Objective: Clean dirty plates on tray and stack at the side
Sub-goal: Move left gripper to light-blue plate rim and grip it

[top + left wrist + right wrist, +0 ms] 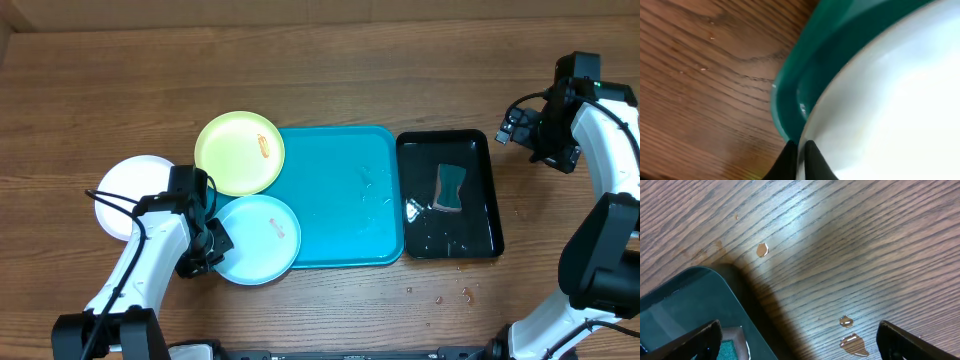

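**Desk:** Where do the plates lie?

**Photographer:** On a wooden table (330,60), seen from above, the turquoise tray (345,200) sits at centre. The lime green plate (235,160) overlaps its far left corner and the light blue plate (255,250) its near left corner. Each is partly on the tray and partly over the table, and each carries a small orange-red smear (263,150). The white plate (125,185) rests on the table left of the tray, apart from it and partly hidden under the left arm (140,260).

**Desk:** And the left gripper (212,250)?

**Photographer:** It is at the light blue plate's left edge. In the wrist view its two dark fingertips (787,162) sit close together with the plate's rim between them, apparently pinching it. Only the tips show at the bottom edge, so the grip is likely, not certain.

**Desk:** The right gripper (520,125)?

**Photographer:** It is over bare wood beyond the far right corner of the black tray (495,200), fingers (695,340) spread wide and holding nothing. A sponge (449,187) lies in that tray amid water, and droplets (440,297) dot the table near it.
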Robot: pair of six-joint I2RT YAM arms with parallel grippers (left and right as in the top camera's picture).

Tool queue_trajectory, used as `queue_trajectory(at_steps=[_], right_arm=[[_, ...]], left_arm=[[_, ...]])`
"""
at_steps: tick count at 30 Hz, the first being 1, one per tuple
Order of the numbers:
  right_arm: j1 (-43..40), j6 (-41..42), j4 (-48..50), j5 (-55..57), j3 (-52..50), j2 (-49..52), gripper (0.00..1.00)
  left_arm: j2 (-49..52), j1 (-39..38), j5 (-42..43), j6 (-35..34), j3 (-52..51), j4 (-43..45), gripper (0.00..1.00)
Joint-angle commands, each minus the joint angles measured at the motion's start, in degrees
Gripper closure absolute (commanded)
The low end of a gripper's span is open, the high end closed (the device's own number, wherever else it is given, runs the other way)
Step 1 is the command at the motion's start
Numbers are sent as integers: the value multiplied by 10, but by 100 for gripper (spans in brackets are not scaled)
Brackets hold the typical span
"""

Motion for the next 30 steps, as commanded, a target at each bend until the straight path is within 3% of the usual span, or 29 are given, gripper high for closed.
queue_trajectory(at_steps=[1, 17, 30], right_arm=[[-3, 5, 2, 0, 10, -9, 0], [-3, 4, 2, 0, 10, -9, 0], [-3, 5, 2, 0, 10, -9, 0]], left_arm=[[-2, 2, 35, 20, -5, -4, 96], [-2, -3, 193, 90, -3, -17, 96], [-2, -101, 244, 72, 50, 9, 96]])
